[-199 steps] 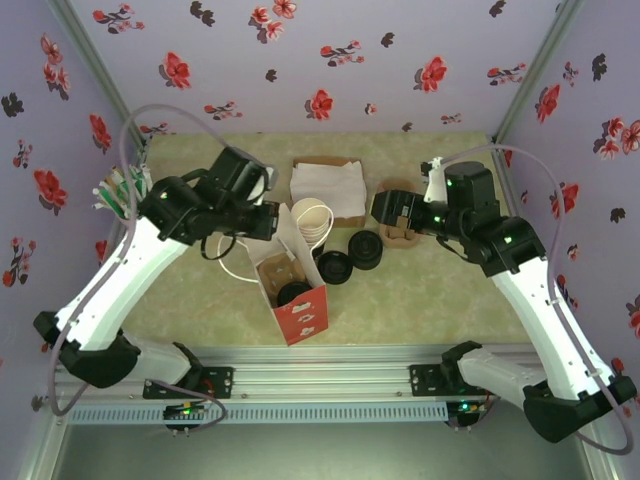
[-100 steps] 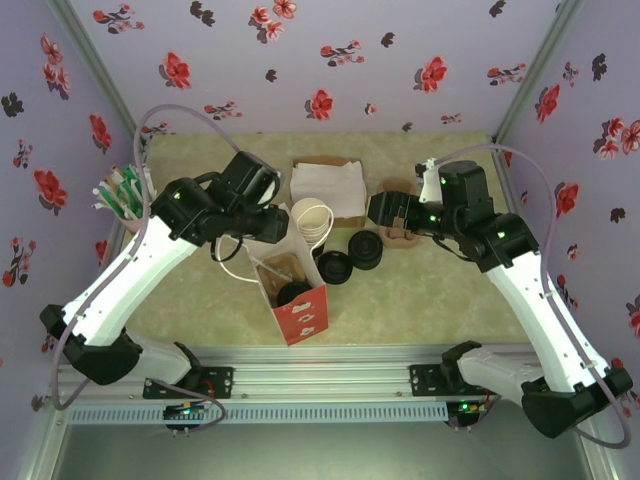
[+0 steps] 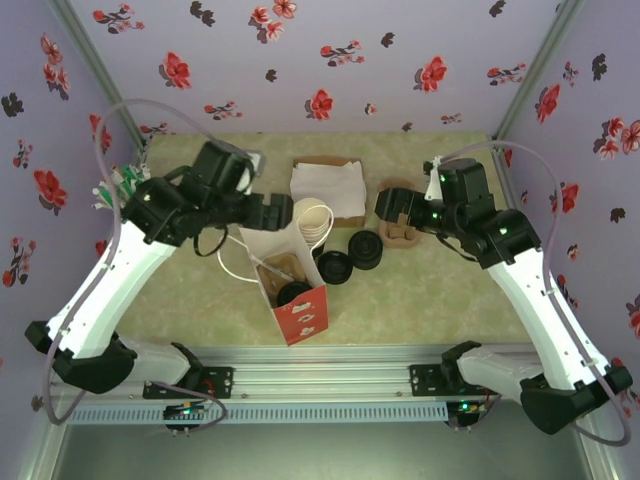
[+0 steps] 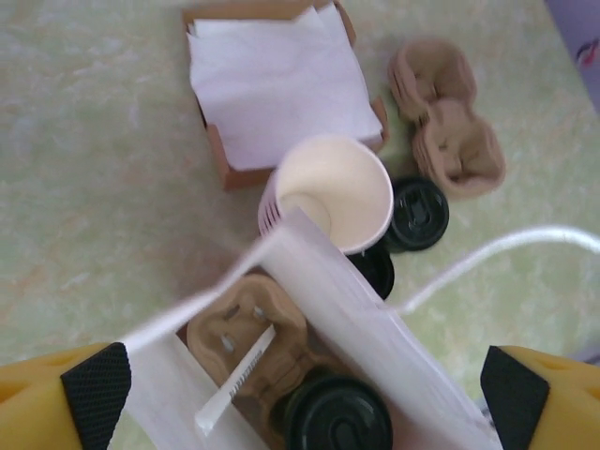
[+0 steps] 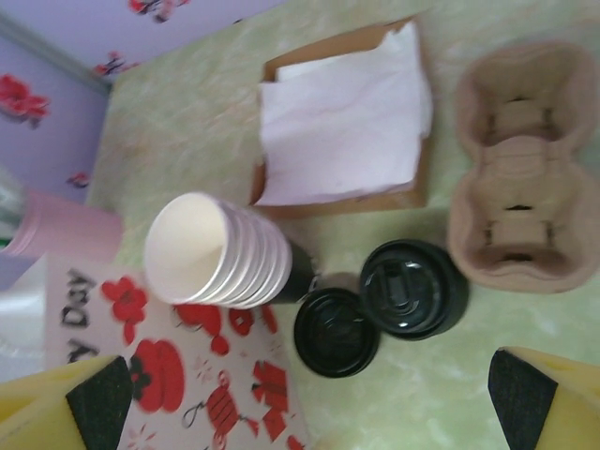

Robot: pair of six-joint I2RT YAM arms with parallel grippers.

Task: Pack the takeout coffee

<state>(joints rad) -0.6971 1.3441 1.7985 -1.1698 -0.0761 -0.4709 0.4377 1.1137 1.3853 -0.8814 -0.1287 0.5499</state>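
The takeout coffee shows as a round black lid [image 4: 337, 417] [image 3: 295, 293] seated in a brown carrier [image 4: 248, 323] inside the white-and-red paper bag [image 3: 298, 312]. Its cup wall is hidden. My left gripper [image 4: 305, 403] [image 3: 270, 212] hangs open over the bag's mouth, one fingertip on each side of it, nothing between them. A white paper strip [image 4: 234, 380] lies on the carrier. My right gripper [image 5: 309, 394] [image 3: 395, 210] is open above the table right of the bag, over two loose black lids [image 5: 412, 286].
A nested stack of cups [image 3: 315, 222] leans at the bag's far right. Behind it is a napkin tray [image 3: 328, 185]. Spare carriers [image 5: 525, 169] lie under the right wrist. A pink holder with straws [image 3: 120, 190] stands far left. The bag's cord handle [image 4: 506, 248] arches right.
The left arm's wrist and elbow swung left while its gripper stayed over the bag's back edge. The right gripper shifted slightly. Bag, cups and lids kept their places.
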